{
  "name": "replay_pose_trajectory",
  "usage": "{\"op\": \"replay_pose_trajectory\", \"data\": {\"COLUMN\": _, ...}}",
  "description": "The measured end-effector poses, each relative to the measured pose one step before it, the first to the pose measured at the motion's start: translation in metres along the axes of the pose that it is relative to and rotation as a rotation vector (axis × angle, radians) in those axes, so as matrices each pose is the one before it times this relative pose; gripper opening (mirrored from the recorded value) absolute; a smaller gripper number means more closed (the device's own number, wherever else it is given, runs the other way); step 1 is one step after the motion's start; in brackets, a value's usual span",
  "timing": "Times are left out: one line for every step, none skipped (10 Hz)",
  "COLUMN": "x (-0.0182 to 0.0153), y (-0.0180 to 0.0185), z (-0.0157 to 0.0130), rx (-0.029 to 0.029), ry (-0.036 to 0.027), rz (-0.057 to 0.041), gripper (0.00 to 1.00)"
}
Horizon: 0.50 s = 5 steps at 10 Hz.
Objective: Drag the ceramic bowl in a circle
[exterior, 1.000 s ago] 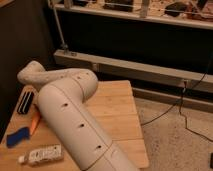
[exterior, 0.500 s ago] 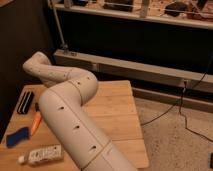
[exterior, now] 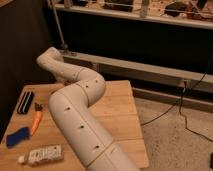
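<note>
The ceramic bowl does not show in the camera view; it may be hidden behind the arm. My white arm rises from the bottom centre, bends at an elbow over the wooden table and reaches back to the far left, ending in a rounded joint. The gripper lies beyond that joint, behind the arm and hidden from the camera; it is shut, and I cannot see whether it holds anything.
On the table's left side lie a black oblong object, a carrot, a blue object and a white tube. A dark shelf unit stands behind. Cables trail over the floor at right.
The arm's far joint has swung right and toward the back of the table. That uncovered more of the carrot.
</note>
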Motion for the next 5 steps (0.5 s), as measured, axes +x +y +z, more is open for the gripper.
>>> {"op": "replay_pose_trajectory", "data": {"x": 0.01161, "y": -0.02199, "z": 0.00987, "rx": 0.01604, "ry": 0.03008, "rz": 0.03105, "gripper": 0.0}}
{"op": "replay_pose_trajectory", "data": {"x": 0.01592, "y": -0.02415, "z": 0.01099, "rx": 0.01911, "ry": 0.03972, "rz": 0.02342, "gripper": 0.0}}
{"op": "replay_pose_trajectory", "data": {"x": 0.0111, "y": -0.01498, "z": 0.00706, "rx": 0.01265, "ry": 0.02571, "rz": 0.00829, "gripper": 0.0}}
{"op": "replay_pose_trajectory", "data": {"x": 0.0217, "y": -0.02157, "z": 0.0102, "rx": 0.01634, "ry": 0.04355, "rz": 0.00079, "gripper": 0.0}}
{"op": "replay_pose_trajectory", "data": {"x": 0.01085, "y": -0.00683, "z": 0.00368, "rx": 0.0026, "ry": 0.01646, "rz": -0.00377, "gripper": 0.0}}
